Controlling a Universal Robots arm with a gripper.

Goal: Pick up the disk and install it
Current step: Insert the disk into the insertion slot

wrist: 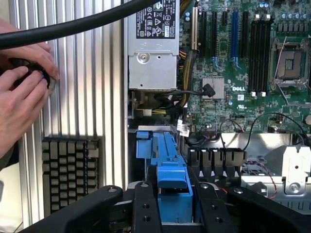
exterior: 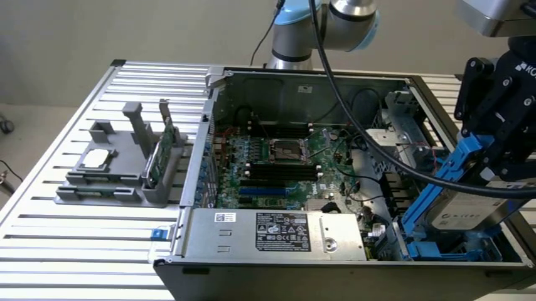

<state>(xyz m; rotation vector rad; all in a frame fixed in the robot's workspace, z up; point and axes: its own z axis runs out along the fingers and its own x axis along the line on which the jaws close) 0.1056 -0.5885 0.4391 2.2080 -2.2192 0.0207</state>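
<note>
The disk (exterior: 466, 212), a silver-grey drive with a white label in a blue carrier frame, hangs tilted over the front corner of the open computer case at the exterior view's right. My gripper (exterior: 496, 160) is shut on its upper end. Below it, blue bay rails (exterior: 428, 251) sit inside the case. In the wrist view the blue carrier (wrist: 171, 167) sticks out between my two black fingers (wrist: 146, 208), and my gripper (wrist: 174, 206) holds it above the case's edge.
The open case holds a motherboard (exterior: 285, 160) and a silver power supply (exterior: 277, 232). A black cable (exterior: 368, 141) runs across the case. A grey fixture (exterior: 117, 179) with a chip and a green card (exterior: 162, 157) stands at the left. A person's hands (wrist: 22, 87) and a keyboard (wrist: 70, 170) lie beside the case.
</note>
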